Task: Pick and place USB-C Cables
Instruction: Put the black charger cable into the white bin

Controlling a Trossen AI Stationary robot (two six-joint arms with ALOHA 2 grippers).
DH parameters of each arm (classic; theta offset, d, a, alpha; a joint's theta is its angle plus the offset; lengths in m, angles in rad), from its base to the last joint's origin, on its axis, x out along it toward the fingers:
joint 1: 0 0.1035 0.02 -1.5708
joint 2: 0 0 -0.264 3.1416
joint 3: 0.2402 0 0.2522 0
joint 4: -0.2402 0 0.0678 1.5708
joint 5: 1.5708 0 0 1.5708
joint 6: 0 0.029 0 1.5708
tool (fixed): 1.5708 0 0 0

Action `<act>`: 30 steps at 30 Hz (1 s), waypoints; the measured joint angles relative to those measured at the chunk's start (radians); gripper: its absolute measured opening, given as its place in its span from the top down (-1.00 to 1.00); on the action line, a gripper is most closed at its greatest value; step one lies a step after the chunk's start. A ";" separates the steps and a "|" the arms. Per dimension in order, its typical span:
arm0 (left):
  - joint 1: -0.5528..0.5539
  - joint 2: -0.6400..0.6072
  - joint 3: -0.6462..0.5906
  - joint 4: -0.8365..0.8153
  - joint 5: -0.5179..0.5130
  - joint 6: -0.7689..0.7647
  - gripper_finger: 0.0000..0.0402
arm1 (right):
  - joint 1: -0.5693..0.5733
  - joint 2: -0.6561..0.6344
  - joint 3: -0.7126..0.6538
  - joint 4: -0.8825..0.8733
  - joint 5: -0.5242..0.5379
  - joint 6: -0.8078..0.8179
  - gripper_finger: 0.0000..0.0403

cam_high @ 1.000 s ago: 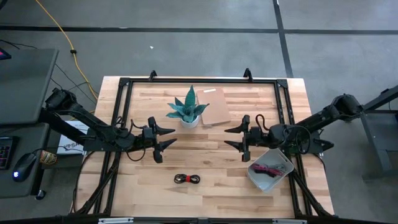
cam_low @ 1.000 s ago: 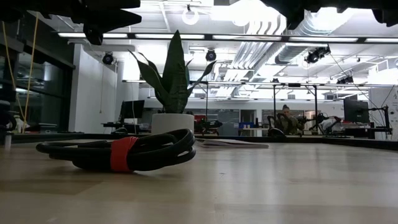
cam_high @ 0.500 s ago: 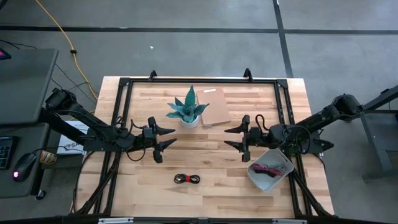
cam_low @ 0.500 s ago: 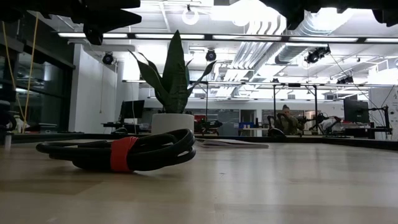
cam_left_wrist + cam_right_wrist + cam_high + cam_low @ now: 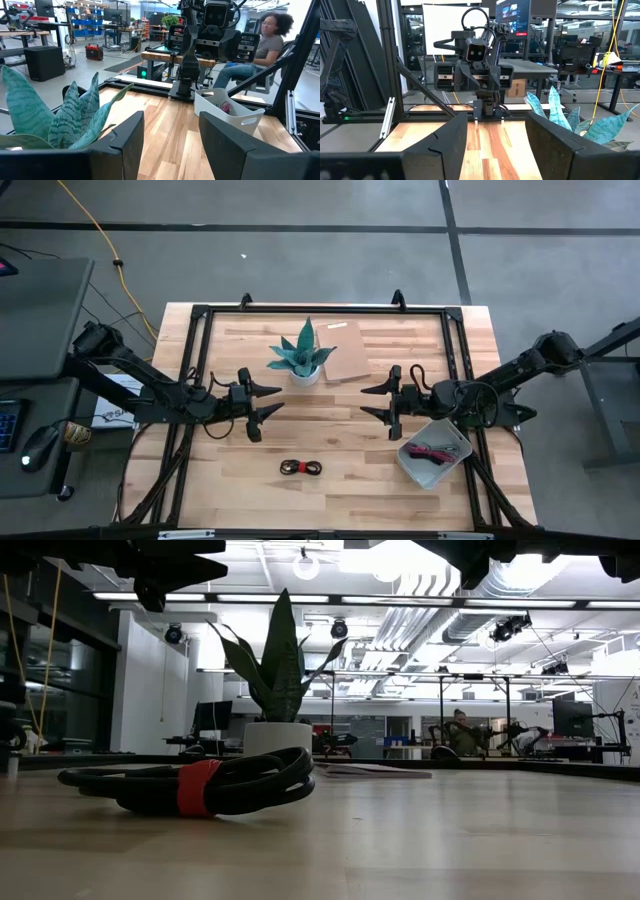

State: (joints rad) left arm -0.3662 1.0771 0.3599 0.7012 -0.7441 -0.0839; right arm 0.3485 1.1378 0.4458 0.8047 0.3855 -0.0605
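Note:
A red-and-black USB-C cable bundle point(image 5: 301, 468) point(image 5: 200, 786) lies flat on the wood near the table's near edge, between the arms. Pink-magenta and black cable bundles point(image 5: 432, 452) lie in the grey tray point(image 5: 454, 452) at the right, whose rim shows in the left wrist view point(image 5: 239, 111). The silver-grey cable lies there too. My left gripper point(image 5: 272, 402) hovers left of centre, open, above the table. My right gripper point(image 5: 370, 402) hovers right of centre, open, facing the left one. Neither touches anything.
A potted plant point(image 5: 302, 356) stands at the table's far middle, beside a brown cardboard sheet point(image 5: 345, 353). A black frame runs along the table's edges point(image 5: 320, 308). A yellow cord point(image 5: 95, 230) lies on the floor. A person sits beyond the table point(image 5: 262, 45).

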 joint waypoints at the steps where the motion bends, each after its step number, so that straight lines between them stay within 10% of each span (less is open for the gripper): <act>1: 0.000 0.000 0.000 0.000 0.000 0.000 0.15 | 0.000 0.000 0.000 0.000 0.000 0.000 0.04; 13: -0.016 0.072 0.160 -0.224 0.133 -0.146 0.15 | 0.000 0.000 0.000 -0.007 0.000 0.000 0.04; 20: -0.051 0.300 0.449 -0.767 0.300 -0.353 0.15 | 0.000 0.000 0.000 -0.023 0.000 0.000 0.04; 30: -0.059 0.617 0.651 -0.859 0.560 -0.234 0.15 | 0.000 0.000 0.000 -0.026 0.000 0.000 0.04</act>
State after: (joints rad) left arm -0.4255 1.6944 1.0112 -0.1580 -0.1843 -0.3176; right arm 0.3485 1.1378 0.4458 0.7792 0.3857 -0.0601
